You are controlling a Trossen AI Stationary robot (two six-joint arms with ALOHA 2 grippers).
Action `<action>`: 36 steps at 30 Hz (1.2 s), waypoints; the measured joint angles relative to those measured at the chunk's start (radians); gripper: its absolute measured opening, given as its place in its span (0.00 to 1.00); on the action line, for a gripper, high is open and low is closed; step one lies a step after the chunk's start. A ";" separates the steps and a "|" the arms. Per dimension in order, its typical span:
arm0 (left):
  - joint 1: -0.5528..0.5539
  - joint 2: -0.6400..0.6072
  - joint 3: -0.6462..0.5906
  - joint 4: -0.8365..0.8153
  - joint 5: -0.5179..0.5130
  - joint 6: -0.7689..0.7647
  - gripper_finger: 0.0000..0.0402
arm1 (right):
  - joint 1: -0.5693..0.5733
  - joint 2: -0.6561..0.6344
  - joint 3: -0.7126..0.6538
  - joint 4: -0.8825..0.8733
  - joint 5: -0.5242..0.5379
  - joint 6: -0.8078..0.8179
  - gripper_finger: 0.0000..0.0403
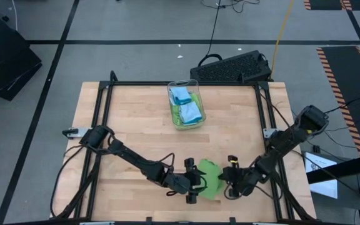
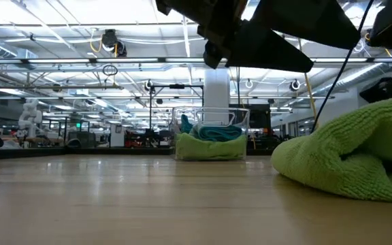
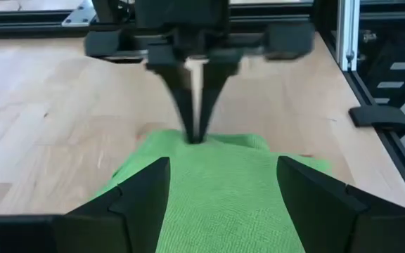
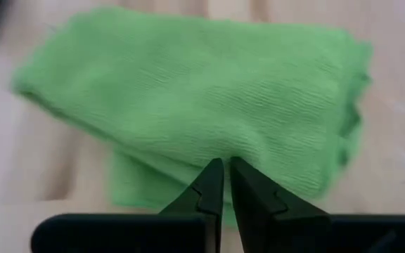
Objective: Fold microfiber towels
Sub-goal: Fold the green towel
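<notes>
Pale wood planks make up the table (image 1: 136,150), framed by a black metal rail, on a grey floor crossed with dark tape lines. A black wedge-shaped case lies on the floor just past the far edge. From table height, the room behind is a wide hall with white ceiling trusses and bright strip lights.

Near the front edge, a lime green towel (image 1: 209,179) lies in a soft folded heap between the two grippers. The left gripper (image 1: 192,181) sits at the towel's left side with its fingers spread wide, the cloth lying between them; nothing is pinched. The right gripper (image 4: 225,184) is at the towel's right side, fingers pressed together, tips at the cloth's near edge; whether they catch any fabric is hard to tell.

At the far middle of the table stands a clear plastic bin (image 1: 186,104) holding more towels (image 1: 186,107), light blue on lime green, well apart from the grippers.

Most of the tabletop's left half and the middle ground between the bin and the folded towel is bare wood. The towel itself lies close to the front rail.
</notes>
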 joint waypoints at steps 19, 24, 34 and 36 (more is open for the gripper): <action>0.005 0.001 0.000 -0.050 -0.053 0.090 0.66 | -0.114 -0.171 0.000 -0.167 0.145 -0.190 0.05; 0.040 0.002 0.000 -0.191 -0.049 0.104 0.63 | -0.033 -0.247 0.000 -0.100 0.075 -0.075 0.05; 0.023 0.003 0.000 -0.184 -0.020 0.151 0.53 | 0.077 -0.024 0.000 0.216 0.052 -0.028 0.05; 0.024 0.003 0.000 -0.185 -0.038 0.171 0.52 | 0.075 0.011 0.000 0.218 0.008 -0.013 0.05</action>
